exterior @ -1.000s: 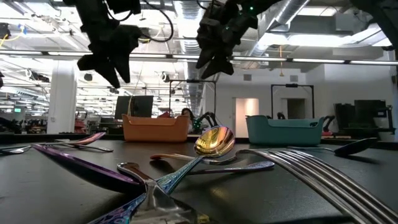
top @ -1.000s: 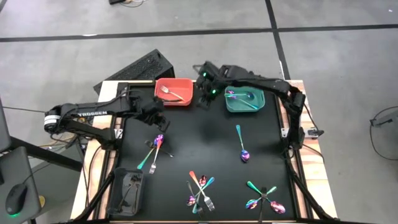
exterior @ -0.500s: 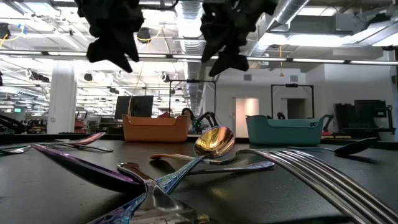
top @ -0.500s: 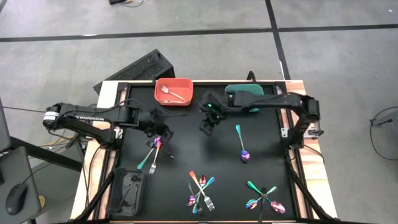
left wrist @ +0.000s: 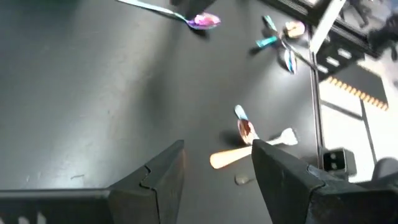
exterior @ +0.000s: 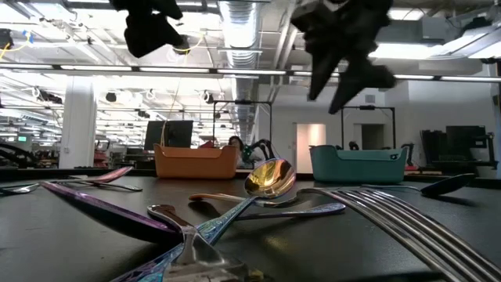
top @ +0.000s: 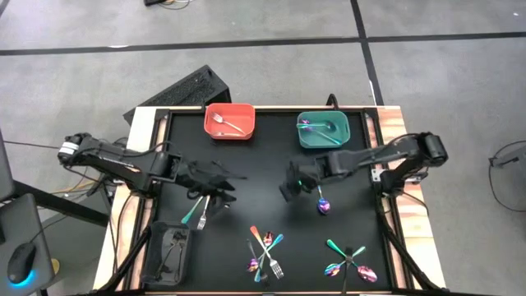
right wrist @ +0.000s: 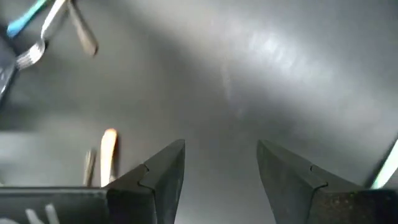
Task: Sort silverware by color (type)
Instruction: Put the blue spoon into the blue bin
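Silverware lies in loose groups on the black mat: a crossed pile [top: 265, 253] near the front middle, another [top: 349, 261] at front right, a rainbow spoon with a teal handle [top: 320, 194] right of centre, and a teal-handled piece [top: 195, 212] at the left. My left gripper [top: 217, 184] hangs open over that left group, partly hiding it. My right gripper [top: 288, 187] hangs open above the mat's middle, just left of the single spoon. Neither holds anything. In the wrist views both pairs of fingers [left wrist: 217, 158] [right wrist: 221, 155] stand apart.
At the far edge stand a red bin [top: 230, 131] holding a silver fork and a teal bin [top: 323, 141] holding a purple spoon. A black bin [top: 156, 251] sits at the front left corner. Bare mat lies between the two grippers.
My right gripper has swung from between the far bins toward the near edge, sinking and rolling, to the mat's middle beside the single spoon. My left gripper has gone toward the near edge and a little right, coming over the left group. Both stay open.
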Motion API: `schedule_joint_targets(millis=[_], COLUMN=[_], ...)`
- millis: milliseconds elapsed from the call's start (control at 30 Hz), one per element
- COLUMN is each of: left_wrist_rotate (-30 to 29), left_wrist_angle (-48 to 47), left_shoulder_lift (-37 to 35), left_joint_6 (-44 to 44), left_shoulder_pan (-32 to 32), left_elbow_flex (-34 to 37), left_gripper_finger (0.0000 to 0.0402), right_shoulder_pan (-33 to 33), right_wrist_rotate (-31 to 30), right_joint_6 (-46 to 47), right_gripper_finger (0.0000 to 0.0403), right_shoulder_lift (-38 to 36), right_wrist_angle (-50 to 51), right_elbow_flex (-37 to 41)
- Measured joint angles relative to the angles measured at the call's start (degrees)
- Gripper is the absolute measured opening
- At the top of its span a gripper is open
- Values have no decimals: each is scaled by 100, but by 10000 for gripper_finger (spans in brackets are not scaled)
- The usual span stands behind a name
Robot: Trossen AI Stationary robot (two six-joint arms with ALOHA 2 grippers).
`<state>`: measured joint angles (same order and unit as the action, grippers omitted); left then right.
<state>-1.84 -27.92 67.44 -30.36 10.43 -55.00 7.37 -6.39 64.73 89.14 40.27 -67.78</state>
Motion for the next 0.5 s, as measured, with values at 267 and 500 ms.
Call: schedule_joint_targets(millis=[267, 500], left_wrist_rotate=[-10, -255], left_wrist_angle=[-20, -358], left_shoulder_lift=[0, 0], left_joint_6=[436, 496], left_shoulder_pan=[645, 1137], left_elbow_flex=[0, 0], left_gripper_finger=[173, 173], right_shoulder_pan=[1042, 1567], right_wrist_rotate=[9, 28], right_joint_6=[878, 1217], right_gripper_finger=[217, 217], right_shoulder_lift=[378, 1229], right_wrist_angle=[-1380, -2959], right_elbow_flex=[70, 74])
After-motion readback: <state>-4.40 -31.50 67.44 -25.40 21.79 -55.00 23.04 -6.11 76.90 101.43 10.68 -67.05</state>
